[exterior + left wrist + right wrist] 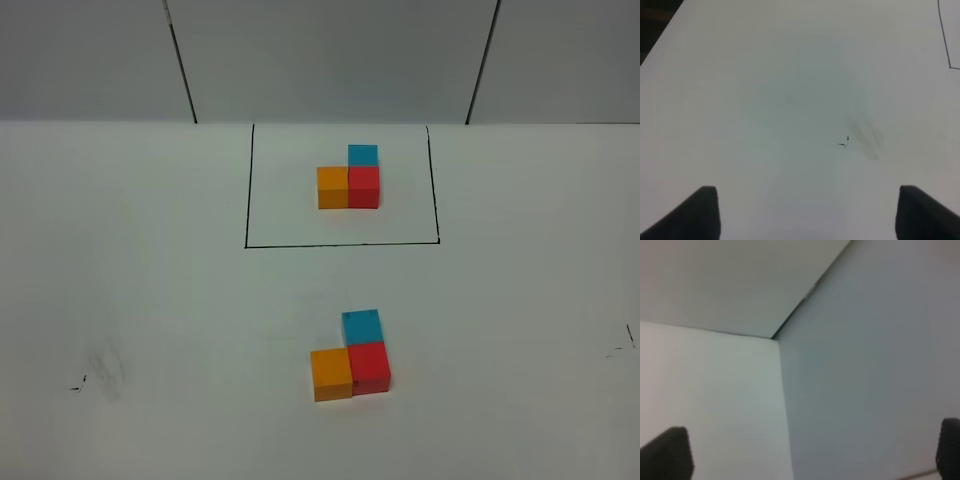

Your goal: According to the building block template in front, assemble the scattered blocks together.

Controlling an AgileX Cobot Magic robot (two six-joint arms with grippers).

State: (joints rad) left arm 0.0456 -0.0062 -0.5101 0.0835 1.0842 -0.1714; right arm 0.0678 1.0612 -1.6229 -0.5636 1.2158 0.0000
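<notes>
In the exterior high view the building block template sits at the back inside a thin black rectangle (246,190): an orange cube (332,187), a red cube (364,186) and a blue cube (363,155) in an L. Nearer the front, the unframed orange block (331,374), red block (369,366) and blue block (361,326) stand pressed together in the same L shape. Neither arm shows in that view. My left gripper (805,212) is open and empty over bare table. My right gripper (805,452) is open and empty, facing a wall corner.
The white table (150,300) has faint smudges and pen marks at the left (100,370) and right (620,348). The smudge and a corner of the black rectangle (945,45) show in the left wrist view. Grey wall panels (330,60) stand behind the table.
</notes>
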